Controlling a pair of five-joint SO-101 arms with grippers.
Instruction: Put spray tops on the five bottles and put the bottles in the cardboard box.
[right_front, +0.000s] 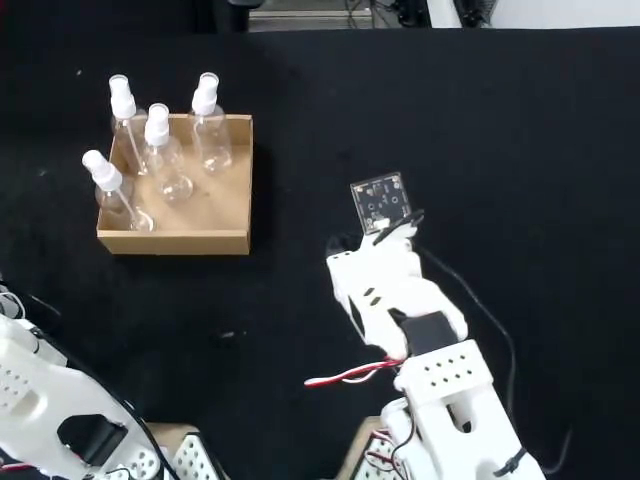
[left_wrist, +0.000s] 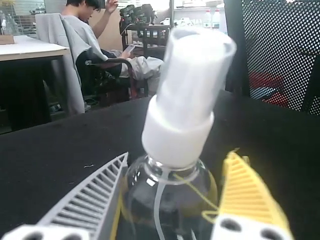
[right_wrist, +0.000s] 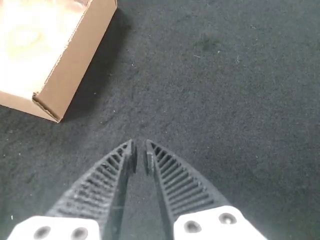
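While high view logs four capped bottles in cardboard box, left wrist view adds fifth bottle pinched in left gripper; right gripper pressed together near box.

A cardboard box sits on the black table toward its far left, open side up. Four clear bottles stand upright inside it, each wearing a white spray top; two stand along the back wall, one in the middle and one in the near-left corner. Well apart from the box, near the table's middle, the white right arm stretches away from the near edge, with a small square board, likely its camera, at its tip. The left arm lies at the near-left corner
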